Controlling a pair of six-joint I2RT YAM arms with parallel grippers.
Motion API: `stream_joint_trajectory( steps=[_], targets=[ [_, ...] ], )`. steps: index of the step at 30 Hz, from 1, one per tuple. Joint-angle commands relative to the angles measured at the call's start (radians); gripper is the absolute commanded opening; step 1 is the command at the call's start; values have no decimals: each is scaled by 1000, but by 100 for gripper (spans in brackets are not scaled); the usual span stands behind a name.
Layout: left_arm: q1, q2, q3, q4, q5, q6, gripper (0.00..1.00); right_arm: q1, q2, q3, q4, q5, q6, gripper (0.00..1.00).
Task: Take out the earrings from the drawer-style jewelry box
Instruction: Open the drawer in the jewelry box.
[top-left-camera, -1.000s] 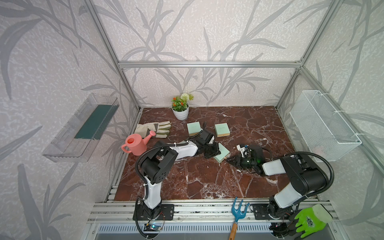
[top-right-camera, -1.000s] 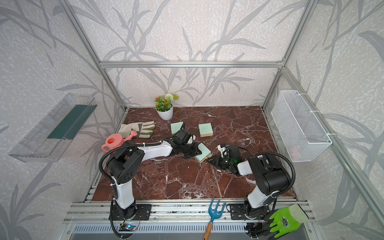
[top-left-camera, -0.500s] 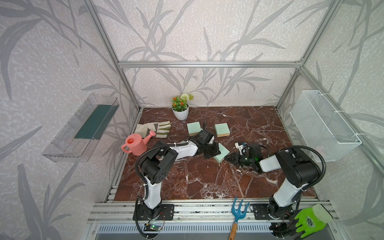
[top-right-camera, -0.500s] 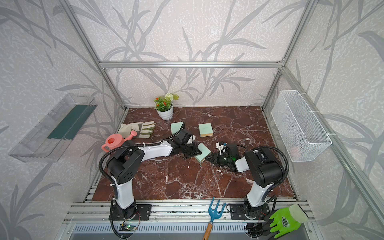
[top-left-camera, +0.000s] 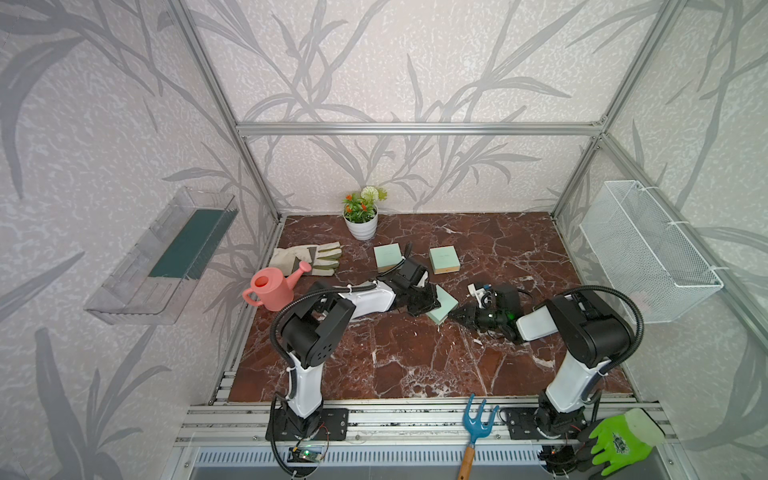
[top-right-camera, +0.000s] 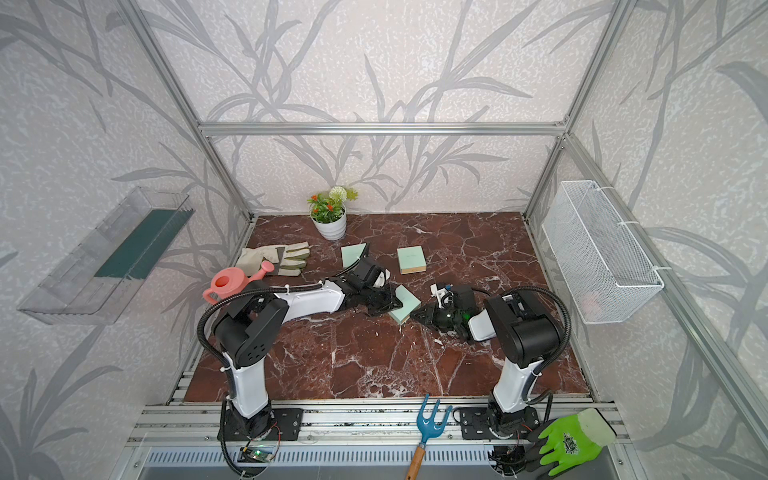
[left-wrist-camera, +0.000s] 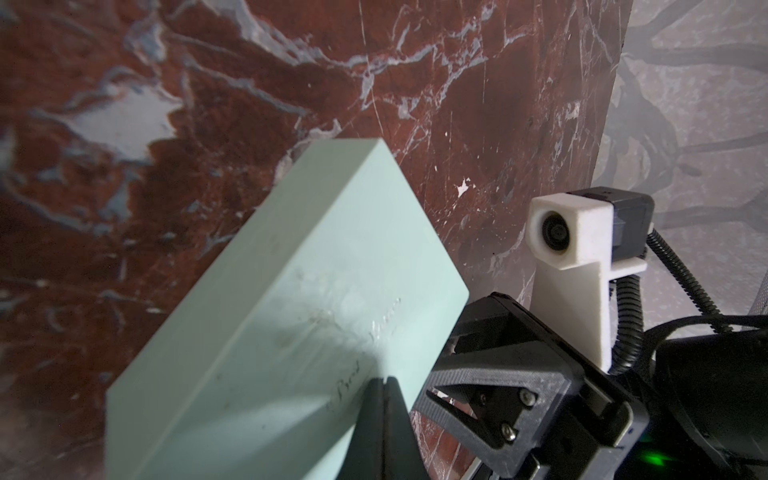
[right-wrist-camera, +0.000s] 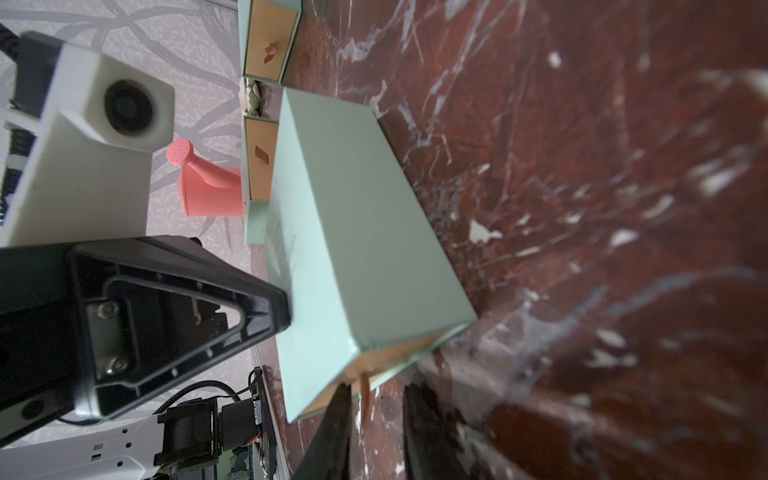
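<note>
A mint-green drawer-style jewelry box (top-left-camera: 442, 305) (top-right-camera: 405, 305) lies mid-table with its drawer closed. The earrings are hidden inside. My left gripper (top-left-camera: 430, 300) (left-wrist-camera: 384, 380) is shut, its tips resting on the box's top face (left-wrist-camera: 311, 291). My right gripper (top-left-camera: 454, 314) (right-wrist-camera: 376, 390) is at the box's tan drawer front (right-wrist-camera: 395, 353). Its jaws are a little apart, and the drawer's small brown pull tab (right-wrist-camera: 363, 390) hangs between them, close to one finger and clear of the other.
Two more mint-green boxes (top-left-camera: 387, 257) (top-left-camera: 444, 259) lie behind. A pink watering can (top-left-camera: 272, 286), a work glove (top-left-camera: 307, 258) and a potted plant (top-left-camera: 361, 216) stand at the back left. A wire basket (top-left-camera: 648, 249) hangs on the right wall. A blue rake (top-left-camera: 473, 428) lies on the front rail.
My right gripper has moved left up to the box's drawer front, and its jaws have narrowed around the pull tab. The left arm has stayed on the box.
</note>
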Motion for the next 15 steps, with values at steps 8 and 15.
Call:
stream_joint_trajectory(
  steps=[8,15],
  targets=[
    [4,27,-17,-101,-63,12,0,8,29,8,67,11,30,16],
    [6,26,-20,-102,-67,12,0,8,22,1,144,-11,70,13]
  ],
)
